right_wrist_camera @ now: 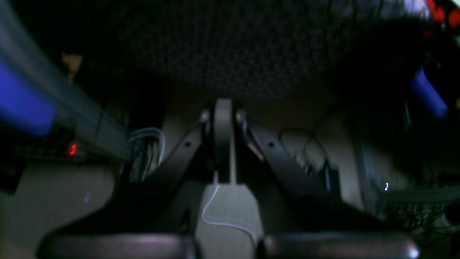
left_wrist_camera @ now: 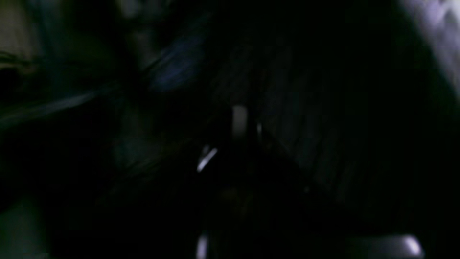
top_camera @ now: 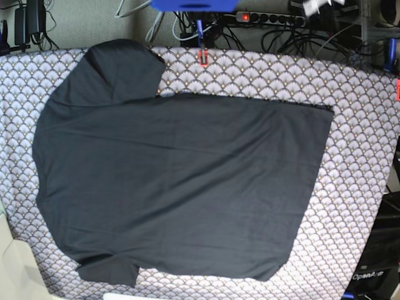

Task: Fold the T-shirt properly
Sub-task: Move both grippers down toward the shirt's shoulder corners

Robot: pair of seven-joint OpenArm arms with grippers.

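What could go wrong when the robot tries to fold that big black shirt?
1. The T-shirt nearly covers the tablecloth, and its lower edge lies close to the front edge, so a tug might pull it off.
2. The near sleeve looks bunched, which could make a lumpy fold.
3. Both wrist views are dark and blurry, so aiming a grab may be hard.

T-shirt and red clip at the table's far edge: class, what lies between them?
In the base view, only a bare strip of fan-patterned tablecloth lies between the T-shirt and the red clip; nothing rests on it.
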